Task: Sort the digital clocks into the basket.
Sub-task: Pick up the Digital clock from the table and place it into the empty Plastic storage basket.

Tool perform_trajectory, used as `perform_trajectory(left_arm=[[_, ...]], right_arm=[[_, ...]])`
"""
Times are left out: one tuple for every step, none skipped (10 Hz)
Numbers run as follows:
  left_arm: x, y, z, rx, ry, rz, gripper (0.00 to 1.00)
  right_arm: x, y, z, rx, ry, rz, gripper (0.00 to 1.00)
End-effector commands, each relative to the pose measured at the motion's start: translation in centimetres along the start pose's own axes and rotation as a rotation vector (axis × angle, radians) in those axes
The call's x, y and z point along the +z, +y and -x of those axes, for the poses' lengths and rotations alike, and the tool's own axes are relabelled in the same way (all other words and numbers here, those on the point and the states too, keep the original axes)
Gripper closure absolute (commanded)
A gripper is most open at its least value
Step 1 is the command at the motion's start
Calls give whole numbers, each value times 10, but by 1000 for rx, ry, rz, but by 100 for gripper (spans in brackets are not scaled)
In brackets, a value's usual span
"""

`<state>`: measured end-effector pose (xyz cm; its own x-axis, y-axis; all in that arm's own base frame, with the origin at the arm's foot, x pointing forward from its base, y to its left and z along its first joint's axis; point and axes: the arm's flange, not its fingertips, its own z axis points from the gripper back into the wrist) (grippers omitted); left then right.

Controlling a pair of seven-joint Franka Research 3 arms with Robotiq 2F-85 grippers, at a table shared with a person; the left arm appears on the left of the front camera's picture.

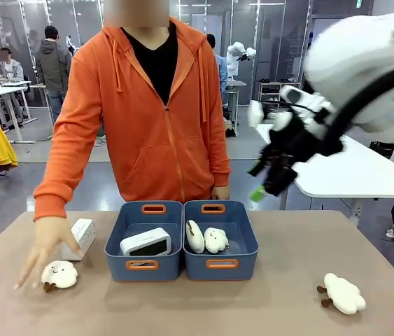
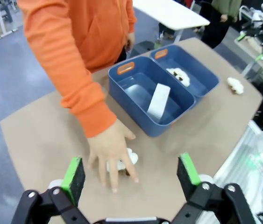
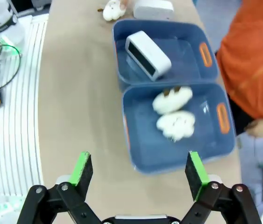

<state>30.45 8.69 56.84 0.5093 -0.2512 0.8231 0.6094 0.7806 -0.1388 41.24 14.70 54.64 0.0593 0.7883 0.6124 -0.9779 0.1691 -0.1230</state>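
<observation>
Jaws apart, white rounded clock (image 1: 145, 240), dark display

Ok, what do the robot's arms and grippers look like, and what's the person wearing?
The right arm is glossy white with rounded joints. The left gripper and right gripper are black bolted linkages with bright green pads on the jaws. The person wears an orange zip hoodie over a black top.

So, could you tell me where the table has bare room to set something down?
The widest bare patch lies right of the right bin, up to the plush toy near the front edge. The front strip of table before both bins is bare too. Left of the left bin it is crowded: a digital clock, another plush toy and the person's hand.
</observation>
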Motion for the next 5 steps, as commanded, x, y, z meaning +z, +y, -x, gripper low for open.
perform_trajectory(left_arm=[[0, 1, 1, -17, 9, 8, 0], [0, 1, 1, -17, 9, 8, 0], [0, 1, 1, -17, 9, 8, 0], [0, 1, 1, -17, 9, 8, 0], [0, 1, 1, -17, 9, 8, 0]], right_arm=[[29, 18, 44, -196, -22, 47, 0], [54, 22, 86, -393, 17, 71, 0], [74, 28, 120, -511, -67, 93, 0], [92, 37, 152, -592, -121, 110, 0], [103, 47, 174, -649, -174, 32, 0]])
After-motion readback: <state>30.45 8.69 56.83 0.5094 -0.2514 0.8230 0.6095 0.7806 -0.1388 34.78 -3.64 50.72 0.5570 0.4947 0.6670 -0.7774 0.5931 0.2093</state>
